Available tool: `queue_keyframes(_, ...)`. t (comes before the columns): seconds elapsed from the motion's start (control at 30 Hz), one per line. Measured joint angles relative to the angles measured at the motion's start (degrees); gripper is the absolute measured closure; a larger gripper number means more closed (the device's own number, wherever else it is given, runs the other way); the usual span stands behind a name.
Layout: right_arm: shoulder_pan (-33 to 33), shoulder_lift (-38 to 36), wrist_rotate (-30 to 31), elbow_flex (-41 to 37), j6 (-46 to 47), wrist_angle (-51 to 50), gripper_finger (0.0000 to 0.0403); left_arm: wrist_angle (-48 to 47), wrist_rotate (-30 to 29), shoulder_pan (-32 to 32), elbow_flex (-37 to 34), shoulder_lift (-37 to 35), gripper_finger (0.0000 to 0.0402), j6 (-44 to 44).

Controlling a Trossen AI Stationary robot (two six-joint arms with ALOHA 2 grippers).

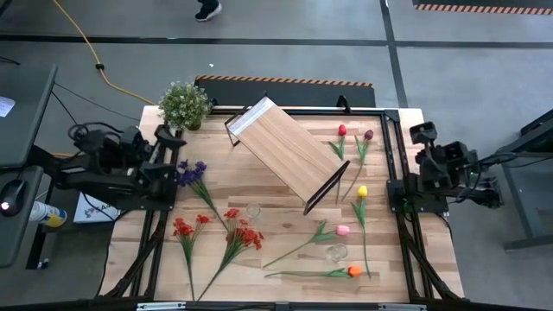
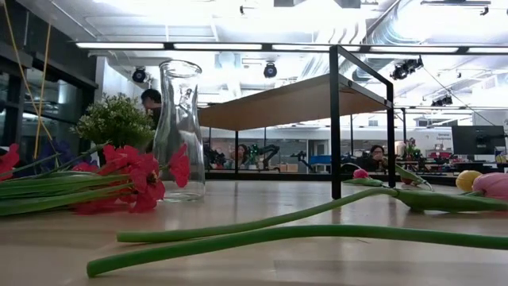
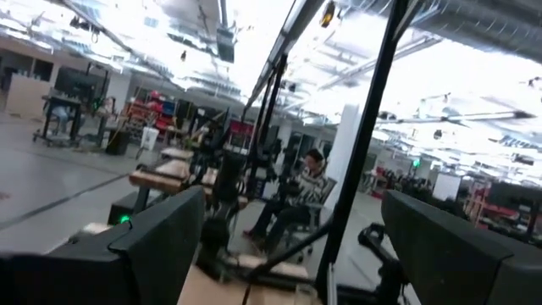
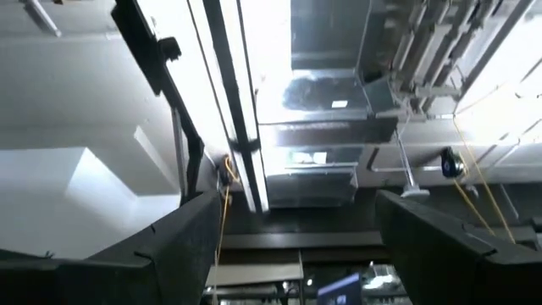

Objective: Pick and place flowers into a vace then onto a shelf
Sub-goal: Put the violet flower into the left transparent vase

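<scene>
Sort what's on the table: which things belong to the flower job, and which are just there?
Job: flowers, glass vases, shelf, open left gripper, open right gripper.
Bystander: potted plant.

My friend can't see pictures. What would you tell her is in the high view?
A wooden table seen from above holds scattered flowers, a slanted shelf, two clear glass vases and a potted plant. Both robot arms wait at the sides.
</scene>
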Motion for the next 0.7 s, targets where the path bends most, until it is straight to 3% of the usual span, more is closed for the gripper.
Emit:
queue_keyframes(0.23,0.0,0.0,0.5,1.6,-3.9,0.3,0.0100,0.2,-0.4,0.0,3.3,1.8,0.0011,0.0)
queue_keyframes(0.47,0.0,0.0,7.1,2.4,-5.0,0.7,0.0100,1.2,-0.5,0.0,3.4,1.8,0.0011,0.0)
queue_keyframes(0.7,0.0,0.0,7.1,2.4,-5.0,0.7,0.0100,1.3,-0.5,0.0,3.4,1.8,0.0011,0.0)
